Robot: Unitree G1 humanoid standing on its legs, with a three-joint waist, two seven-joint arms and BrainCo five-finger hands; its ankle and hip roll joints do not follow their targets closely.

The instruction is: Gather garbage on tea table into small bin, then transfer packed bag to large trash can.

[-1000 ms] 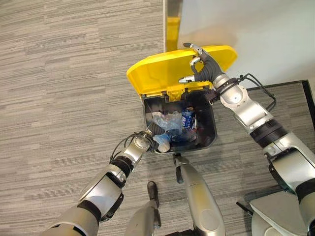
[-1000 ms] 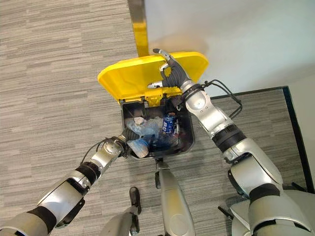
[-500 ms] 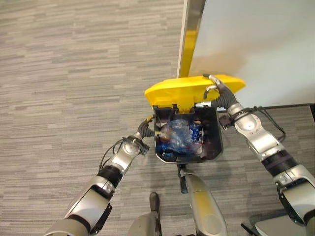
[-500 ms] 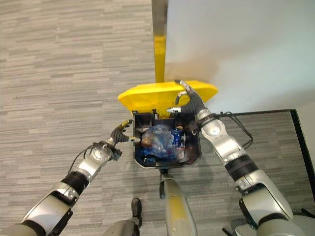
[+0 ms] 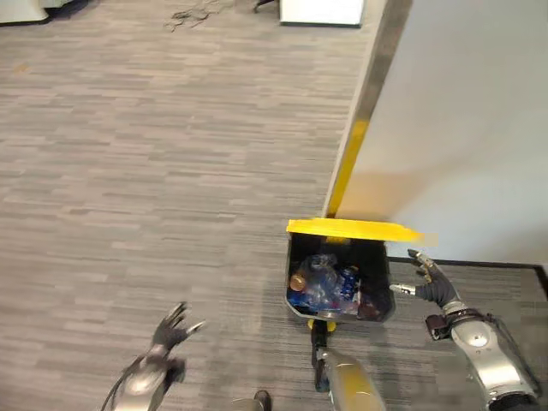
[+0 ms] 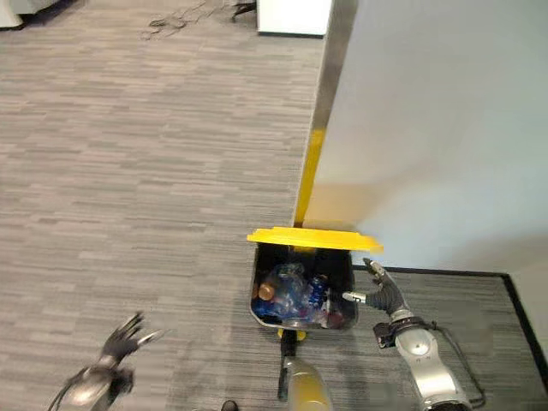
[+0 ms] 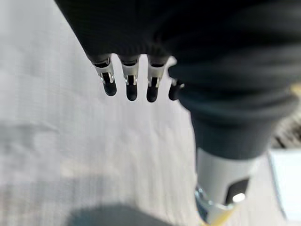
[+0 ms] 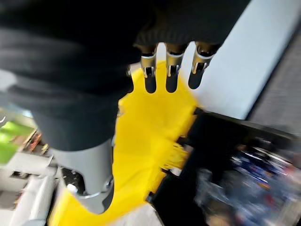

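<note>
The large black trash can (image 5: 378, 278) stands against the wall with its yellow lid (image 5: 351, 229) raised. Inside lies a clear packed bag (image 5: 324, 272) with bottles and cans. My right hand (image 5: 431, 283) hovers just right of the can's rim, open and holding nothing. In the right wrist view its straight fingers (image 8: 171, 70) point over the yellow lid (image 8: 150, 141) and the can's dark inside (image 8: 235, 160). My left hand (image 5: 169, 329) is well left of the can over the carpet, fingers spread and empty. The left wrist view shows its fingers (image 7: 127, 82) straight above the floor.
A white wall (image 5: 479, 128) rises behind the can, edged by a metal corner post with a yellow strip (image 5: 349, 158). Carpet edged by the wall's dark skirting (image 5: 479, 278) lies right of the can. Grey carpet (image 5: 154, 171) stretches left; a white cabinet (image 5: 321, 10) and loose cables (image 5: 193, 13) sit far back.
The camera has drawn back and up. My left hand left the can's rim and moved away to the left. My right hand came off the lid and moved beside the can.
</note>
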